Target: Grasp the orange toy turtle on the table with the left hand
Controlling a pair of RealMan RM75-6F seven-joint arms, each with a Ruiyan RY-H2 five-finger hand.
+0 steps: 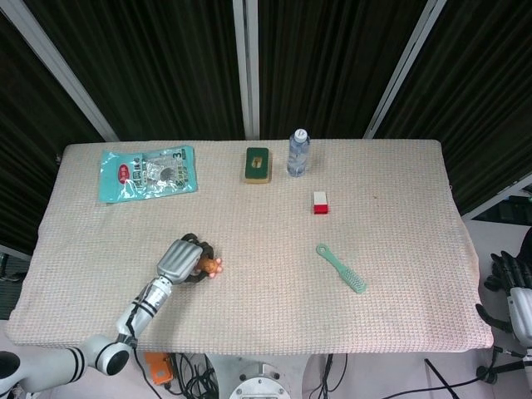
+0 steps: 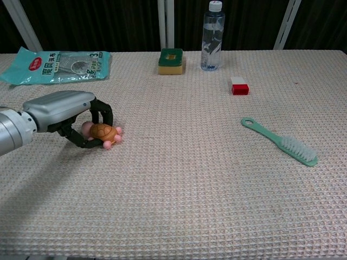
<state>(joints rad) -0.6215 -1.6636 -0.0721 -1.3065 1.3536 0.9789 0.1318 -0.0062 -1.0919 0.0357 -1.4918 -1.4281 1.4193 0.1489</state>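
Turtle (image 2: 103, 133) first: the orange toy turtle sits on the surface (image 2: 190, 189) toward its 8 o'clock corner in the head view, a small thing with a rounded brown-orange shell and pale pink head and feet poking out. I judge it light and probably hollow or soft plastic, smooth enough on the shell to squirt out of a hard pinch, and not fragile. The shell's sides look like the best place to hold, with fingers low on both flanks rather than on the little feet, which would likely bend or slip. My left hand (image 2: 70, 116) is right at it, lying low over the surface with the dark fingers (image 2: 103, 115) curled around the shell from the 9 o'clock side; in the chest view they wrap over the top and under the near edge, touching it. The turtle seems to rest on the surface, not lifted. I read the hand as closed on the turtle, though how firm the hold is I cannot tell. My right hand (image 1: 517, 287) hangs off the surface's edge at 4 o'clock in the head view, well apart from everything; its dark fingers show but whether they are spread or curled I cannot tell. A green brush (image 2: 282, 143) lies well away toward 3 o'clock.
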